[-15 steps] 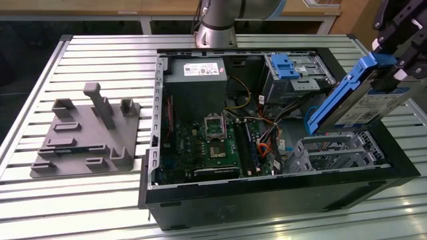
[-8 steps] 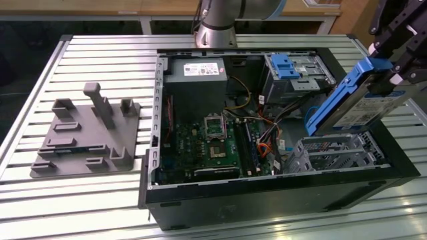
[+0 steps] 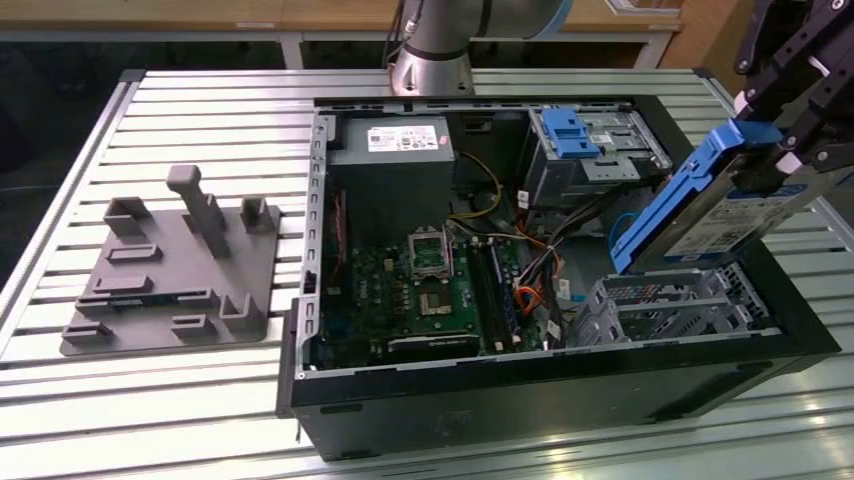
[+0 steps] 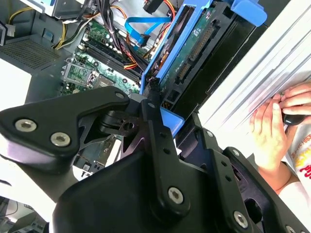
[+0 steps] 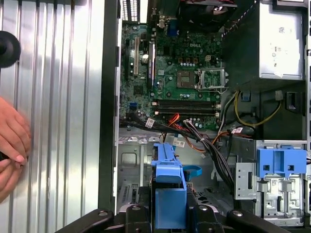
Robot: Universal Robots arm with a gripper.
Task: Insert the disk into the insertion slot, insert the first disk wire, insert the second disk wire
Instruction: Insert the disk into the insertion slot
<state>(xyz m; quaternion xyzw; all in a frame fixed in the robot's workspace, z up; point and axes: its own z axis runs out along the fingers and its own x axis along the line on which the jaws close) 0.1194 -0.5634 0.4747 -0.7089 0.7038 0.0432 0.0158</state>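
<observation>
One gripper [image 3: 781, 165] pinches the disk [image 3: 721, 225] by its blue carrier, fingers [image 4: 153, 97] pressed on either side in the second wrist view. Tilted, the disk hangs at three o'clock in the exterior view, its low end seemingly just above the slot [image 3: 681, 305] at four o'clock, not seated.

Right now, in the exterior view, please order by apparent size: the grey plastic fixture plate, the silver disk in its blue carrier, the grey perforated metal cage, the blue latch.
1. grey plastic fixture plate
2. silver disk and perforated cage: alike; the disk is held nearer, so unranked
3. blue latch
</observation>
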